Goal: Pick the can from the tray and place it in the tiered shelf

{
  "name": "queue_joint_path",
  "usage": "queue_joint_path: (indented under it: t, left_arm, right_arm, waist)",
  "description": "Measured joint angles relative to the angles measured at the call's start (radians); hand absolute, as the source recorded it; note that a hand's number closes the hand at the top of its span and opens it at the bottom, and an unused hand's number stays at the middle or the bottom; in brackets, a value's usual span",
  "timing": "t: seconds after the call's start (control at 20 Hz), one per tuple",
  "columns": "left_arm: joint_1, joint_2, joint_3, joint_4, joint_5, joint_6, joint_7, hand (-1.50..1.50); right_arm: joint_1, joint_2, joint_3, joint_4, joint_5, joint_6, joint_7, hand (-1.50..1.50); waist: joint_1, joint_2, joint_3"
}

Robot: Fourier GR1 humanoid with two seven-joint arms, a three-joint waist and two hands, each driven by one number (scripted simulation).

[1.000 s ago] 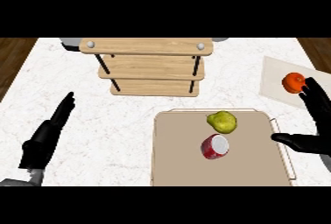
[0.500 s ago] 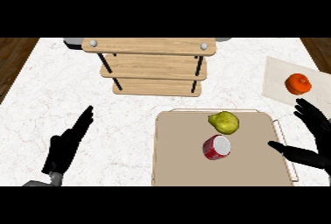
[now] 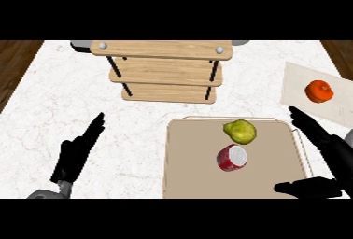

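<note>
A red can with a white end stands upright in the middle of the tan tray. A green pear rests just behind it on the same tray. The wooden tiered shelf stands at the back centre of the counter. My right hand is open over the tray's right edge, fingers stretched out and thumb low, a short way right of the can and not touching it. My left hand is open at the lower left, resting with straight fingers.
A white board at the right holds an orange fruit. Dark wooden floor shows past the counter's left and right edges. White marble counter lies between my left hand and the shelf.
Across the frames everything has shifted in the picture, down and to the right. My right hand has sunk lower beside the tray's right edge. The can and the pear stay put on the tray.
</note>
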Motion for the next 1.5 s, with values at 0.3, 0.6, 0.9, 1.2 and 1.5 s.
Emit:
queue_joint_path:
  t: [0.3, 0.6, 0.9, 1.2, 1.5]
  left_arm:
    - [-0.006, 0.001, -0.001, 0.011, -0.010, -0.006, -0.004, 0.00]
    - [-0.028, -0.021, -0.010, 0.017, -0.022, -0.004, 0.006, 0.00]
    - [-0.025, -0.024, -0.001, 0.008, -0.032, -0.013, 0.011, 0.00]
    - [-0.004, -0.027, 0.011, -0.018, -0.038, -0.013, 0.023, 0.00]
    - [-0.010, -0.026, 0.036, -0.011, -0.039, -0.026, 0.028, 0.00]
  right_arm:
    - [-0.070, -0.201, 0.093, -0.098, 0.239, 0.033, 0.288, -1.50]
    - [-0.242, -0.199, 0.234, -0.171, 0.438, 0.102, 0.670, -1.50]
    - [-0.428, 0.037, 0.393, -0.107, 0.531, 0.183, 0.888, -1.50]
    - [-0.481, 0.181, 0.447, 0.015, 0.572, 0.219, 0.939, -1.50]
    - [-0.474, 0.269, 0.485, 0.056, 0.648, 0.229, 0.980, -1.50]
  waist:
    - [0.015, 0.000, -0.005]
    - [0.033, 0.004, -0.003]
    - [0.032, 0.004, 0.000]
    - [0.021, 0.003, 0.001]
    - [0.009, 0.001, 0.002]
